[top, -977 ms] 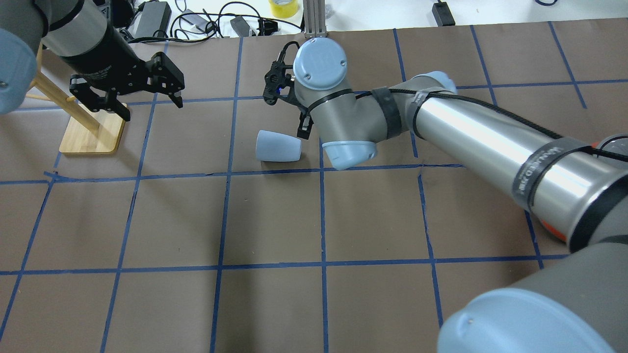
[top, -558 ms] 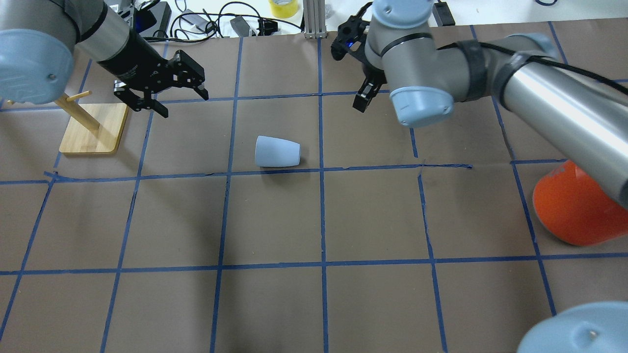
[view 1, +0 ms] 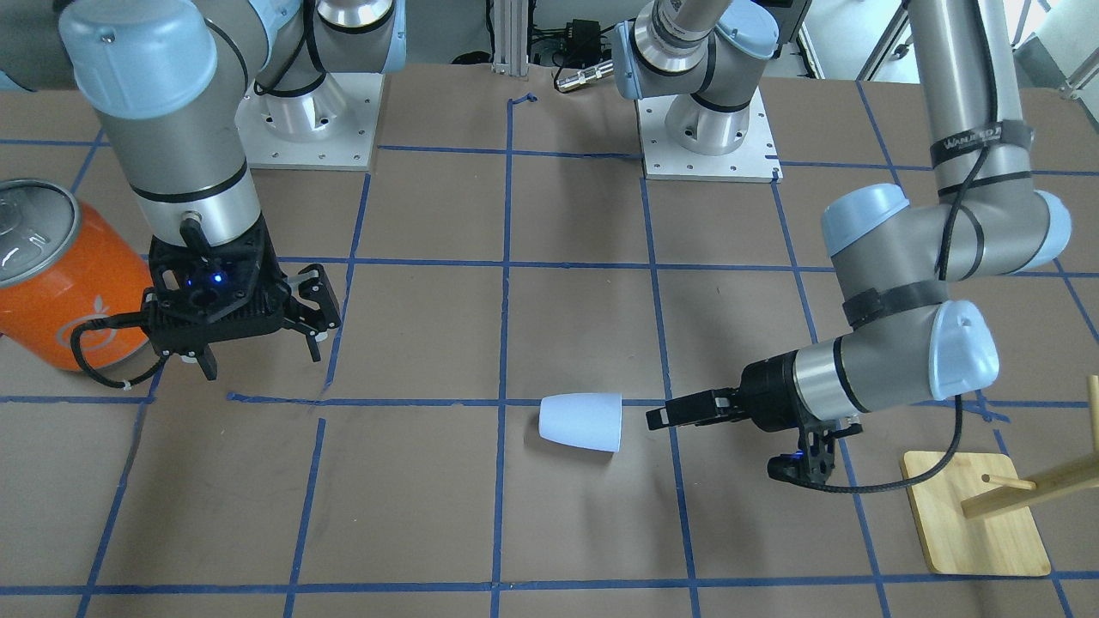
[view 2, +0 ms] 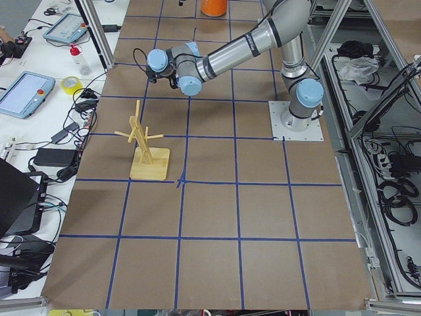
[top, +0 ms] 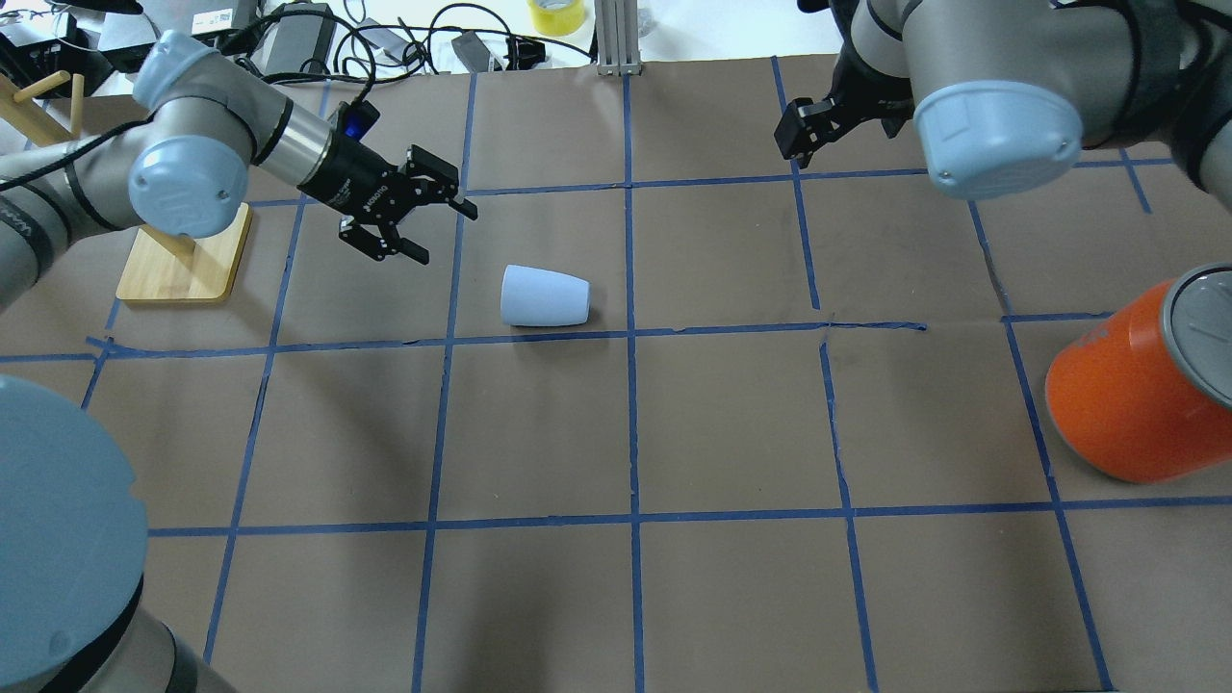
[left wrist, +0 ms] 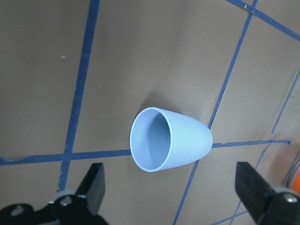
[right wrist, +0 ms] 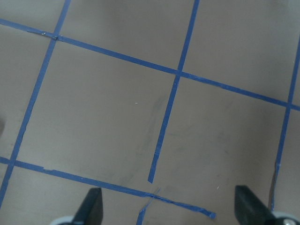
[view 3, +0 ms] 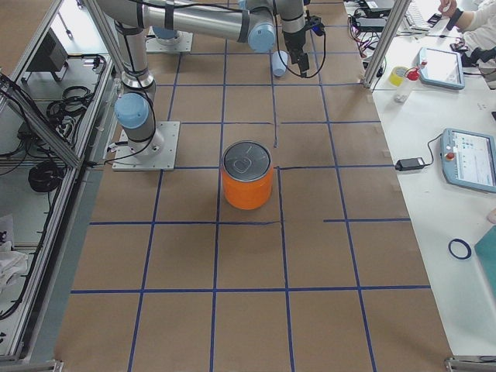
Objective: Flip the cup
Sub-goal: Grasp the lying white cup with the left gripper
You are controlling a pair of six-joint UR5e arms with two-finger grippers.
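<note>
The cup (top: 544,296) is a small pale blue-white tumbler lying on its side on the brown table; it also shows in the front view (view 1: 581,421). Its open mouth faces my left gripper, and the left wrist view shows its bluish inside (left wrist: 168,139). My left gripper (top: 445,234) is open and empty, tilted mostly down a short way from the cup's mouth, and it also shows in the front view (view 1: 657,419). My right gripper (view 1: 262,352) is open and empty, far from the cup, near the orange can. The right wrist view shows only table and tape lines.
A large orange can (top: 1126,404) with a silver top stands at the table's right side and also shows in the front view (view 1: 60,275). A wooden peg stand (top: 183,255) stands behind the left arm. Cables (top: 385,43) and a yellow tape roll (top: 555,14) lie past the far edge.
My left gripper has come right and down toward the cup's mouth and turned. My right arm has pulled away to the far right, uncovering the orange can. The cup has not moved.
</note>
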